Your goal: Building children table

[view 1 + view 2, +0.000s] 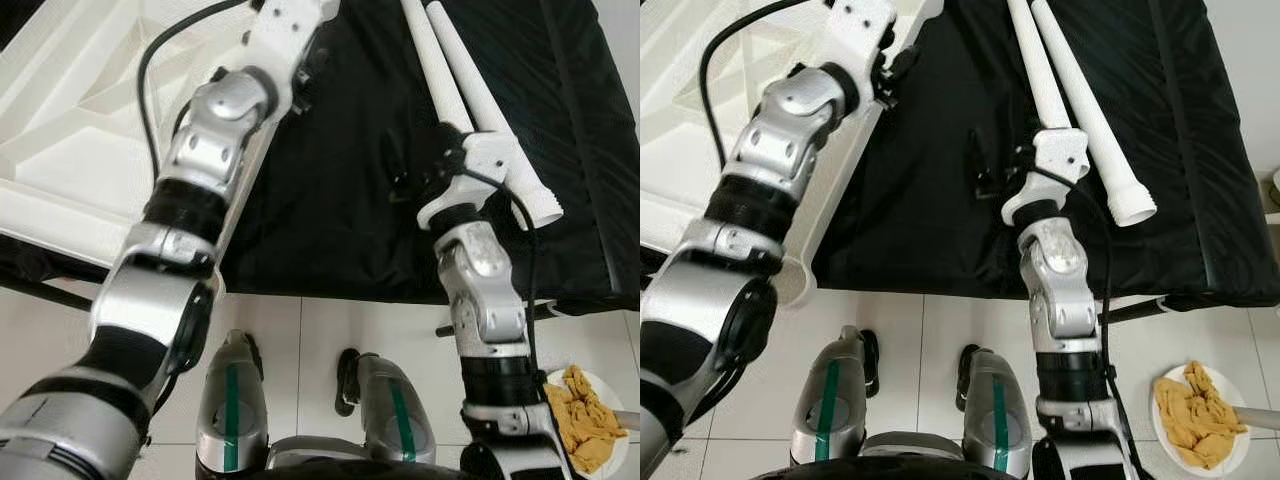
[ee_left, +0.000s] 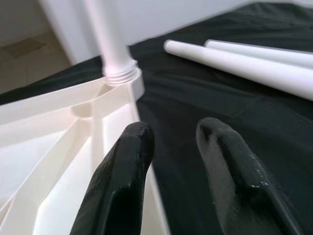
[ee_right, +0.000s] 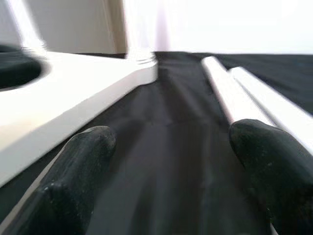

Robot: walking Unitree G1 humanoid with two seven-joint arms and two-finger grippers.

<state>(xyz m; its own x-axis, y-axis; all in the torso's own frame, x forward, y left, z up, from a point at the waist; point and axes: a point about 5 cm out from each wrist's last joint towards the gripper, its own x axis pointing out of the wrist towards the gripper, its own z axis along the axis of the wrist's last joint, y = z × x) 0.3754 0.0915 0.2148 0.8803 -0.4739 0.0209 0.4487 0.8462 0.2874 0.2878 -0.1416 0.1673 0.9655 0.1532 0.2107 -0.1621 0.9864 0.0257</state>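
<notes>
1. Tabletop [image 1: 70, 150] lies upside down, ribs up, on the black cloth [image 1: 940, 200], at the robot's left; two white legs stand screwed into its corner sockets.
2. Two loose legs [image 1: 1080, 110] lie side by side on the cloth, at the right.
3. Left gripper [image 2: 171, 161] hovers at the tabletop's edge, fingers slightly apart, empty.
4. Right gripper [image 3: 166, 166] hovers beside the loose legs, fingers wide apart, empty.
5. Plate [image 1: 1165, 395] with yellow cloth sits on the floor.
</notes>
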